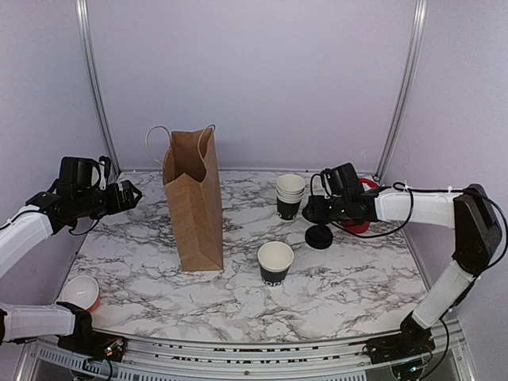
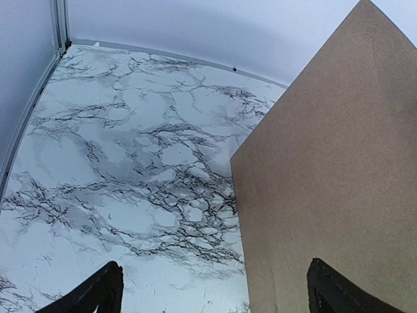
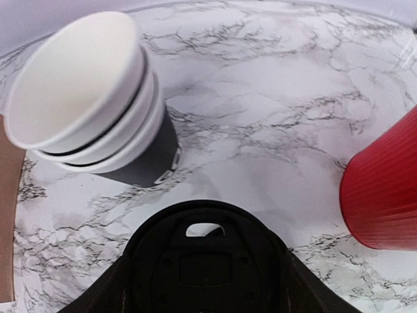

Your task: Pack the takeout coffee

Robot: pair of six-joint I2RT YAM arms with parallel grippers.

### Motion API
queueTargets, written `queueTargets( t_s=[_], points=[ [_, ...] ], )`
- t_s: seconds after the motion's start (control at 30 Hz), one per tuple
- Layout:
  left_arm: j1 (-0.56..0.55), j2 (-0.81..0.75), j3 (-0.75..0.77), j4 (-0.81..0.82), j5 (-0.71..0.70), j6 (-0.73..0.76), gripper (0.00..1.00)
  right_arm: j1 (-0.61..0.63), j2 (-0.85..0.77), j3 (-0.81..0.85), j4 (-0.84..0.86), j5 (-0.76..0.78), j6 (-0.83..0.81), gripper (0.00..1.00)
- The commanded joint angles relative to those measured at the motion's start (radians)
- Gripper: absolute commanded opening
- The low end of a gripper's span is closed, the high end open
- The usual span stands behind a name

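Note:
A single black paper cup (image 1: pixel 275 262), white inside and with no lid on it, stands open in the middle of the marble table (image 1: pixel 357 278). No lidded cup is in view. My right gripper (image 1: pixel 316 216) points down at a black plastic lid (image 1: pixel 319 236). In the right wrist view its fingers (image 3: pixel 306 287) press both sides of the lid (image 3: pixel 205 254), so the gripper (image 3: pixel 205 293) is shut on it. The lid is off the table. My left gripper (image 1: pixel 131 194) is open and empty, left of the brown paper bag (image 1: pixel 194 198). The bag's side (image 2: pixel 332 182) fills the right of the left wrist view, in front of the gripper (image 2: pixel 218 293).
A stack of lidless white-rimmed black cups (image 1: pixel 290 194) stands just left of the right gripper and shows in the right wrist view (image 3: pixel 98 98). A red cup (image 1: pixel 363 218) stands behind that gripper (image 3: pixel 384 195). Another open cup (image 1: pixel 79 292) sits at the near left corner. Walls close the table.

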Motion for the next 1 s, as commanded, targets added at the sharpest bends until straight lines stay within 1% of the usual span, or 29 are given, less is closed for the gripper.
queueTargets(
  t_s=[0.0, 0.23, 0.37, 0.43, 0.53, 0.7, 0.87, 0.97],
  points=[
    [0.0, -0.001, -0.012, -0.004, 0.005, -0.006, 0.99, 0.074, -0.077, 0.046, -0.051, 0.025, -0.032, 0.67],
    [0.001, 0.003, -0.01, -0.003, 0.004, -0.006, 0.99, 0.224, -0.182, 0.027, -0.084, 0.017, -0.065, 0.67],
    [0.0, 0.0, -0.01, -0.003, 0.016, -0.01, 0.99, 0.34, -0.224, 0.014, -0.093, 0.057, -0.1, 0.69],
    [-0.004, -0.016, -0.014, -0.005, 0.046, -0.036, 0.99, 0.39, -0.241, -0.004, -0.086, 0.079, -0.119, 0.69],
    [-0.028, -0.071, -0.041, -0.004, 0.096, -0.12, 0.99, 0.45, -0.262, -0.047, -0.049, 0.097, -0.152, 0.7],
    [-0.165, -0.221, -0.1, -0.034, 0.064, -0.237, 0.99, 0.537, -0.258, -0.107, 0.007, 0.167, -0.218, 0.71],
    [-0.307, -0.38, -0.227, -0.04, 0.064, -0.352, 0.98, 0.565, -0.246, -0.14, 0.038, 0.188, -0.236, 0.71],
    [-0.41, -0.414, -0.308, -0.038, 0.062, -0.403, 0.98, 0.568, -0.25, -0.144, 0.047, 0.189, -0.242, 0.71]
  ],
)
